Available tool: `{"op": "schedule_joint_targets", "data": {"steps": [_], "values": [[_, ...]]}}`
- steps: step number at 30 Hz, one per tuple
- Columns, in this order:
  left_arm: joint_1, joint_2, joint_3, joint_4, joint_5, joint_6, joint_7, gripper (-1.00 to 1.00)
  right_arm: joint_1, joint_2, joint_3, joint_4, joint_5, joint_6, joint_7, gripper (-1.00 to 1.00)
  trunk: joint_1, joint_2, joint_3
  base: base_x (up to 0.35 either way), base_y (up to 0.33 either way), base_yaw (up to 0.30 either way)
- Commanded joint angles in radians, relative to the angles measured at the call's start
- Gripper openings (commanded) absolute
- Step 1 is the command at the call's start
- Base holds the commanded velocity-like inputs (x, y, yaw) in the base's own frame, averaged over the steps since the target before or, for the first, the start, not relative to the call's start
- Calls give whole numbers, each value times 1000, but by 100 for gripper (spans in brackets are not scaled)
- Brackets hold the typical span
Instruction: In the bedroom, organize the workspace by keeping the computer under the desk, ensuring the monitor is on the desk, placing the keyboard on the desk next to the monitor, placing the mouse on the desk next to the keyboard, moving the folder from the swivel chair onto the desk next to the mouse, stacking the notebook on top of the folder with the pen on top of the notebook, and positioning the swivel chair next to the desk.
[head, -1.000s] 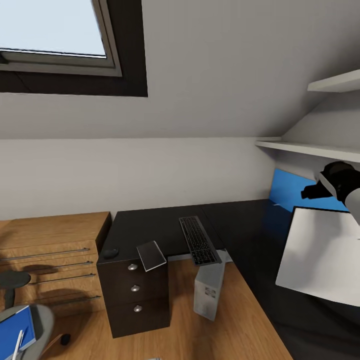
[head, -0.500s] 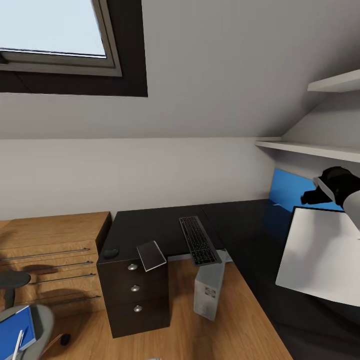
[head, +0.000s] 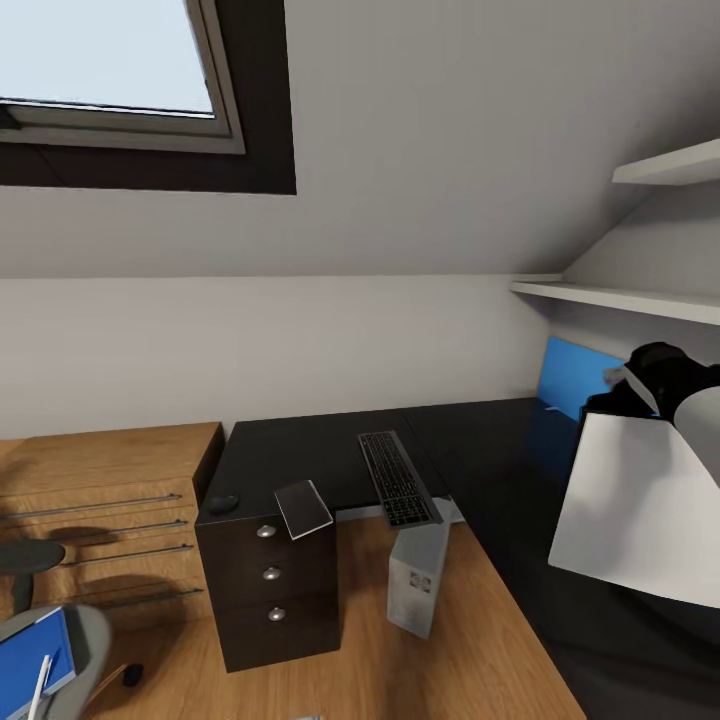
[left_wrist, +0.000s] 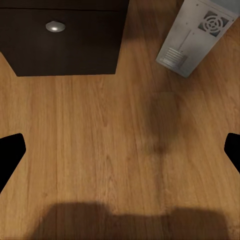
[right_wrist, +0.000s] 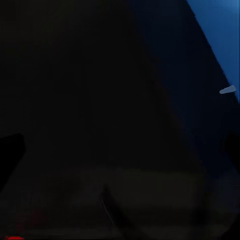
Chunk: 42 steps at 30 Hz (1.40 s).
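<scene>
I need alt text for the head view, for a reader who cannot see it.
A black-topped desk under a sloped ceiling holds a keyboard, a mouse and a grey notebook. A white computer stands below, and the monitor's white back is at the right.

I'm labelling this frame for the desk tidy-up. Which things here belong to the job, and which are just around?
Job: desk, keyboard, mouse, notebook, computer, monitor, folder, pen, chair.
Around: wooden drawer chest, window, shelves.

Sloped white wall (head: 420, 130) with skylight (head: 100, 60), white shelves (head: 620, 295), wooden floor (left_wrist: 120, 150), seemingly light-wood drawer chest (head: 100, 510).
</scene>
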<state>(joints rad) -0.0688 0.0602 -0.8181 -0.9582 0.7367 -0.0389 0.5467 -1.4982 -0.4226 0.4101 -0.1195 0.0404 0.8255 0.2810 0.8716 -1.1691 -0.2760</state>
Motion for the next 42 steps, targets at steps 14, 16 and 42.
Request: {"op": "schedule_joint_targets", "data": {"steps": [14,16,42], "values": [[-2,1,-6,-2,9,-4,7,100,0,-1,36,-5,16,24,85,100,0,-1,-1,-63,0,0],[-2,1,-6,-2,9,-4,7,100,0,-1,36,-5,16,24,86,100,0,-1,-1,-54,0,0],[-2,0,-6,-2,10,-4,6,100,0,-1,44,-6,18,23,84,100,0,-1,-1,-131,0,0]]}}
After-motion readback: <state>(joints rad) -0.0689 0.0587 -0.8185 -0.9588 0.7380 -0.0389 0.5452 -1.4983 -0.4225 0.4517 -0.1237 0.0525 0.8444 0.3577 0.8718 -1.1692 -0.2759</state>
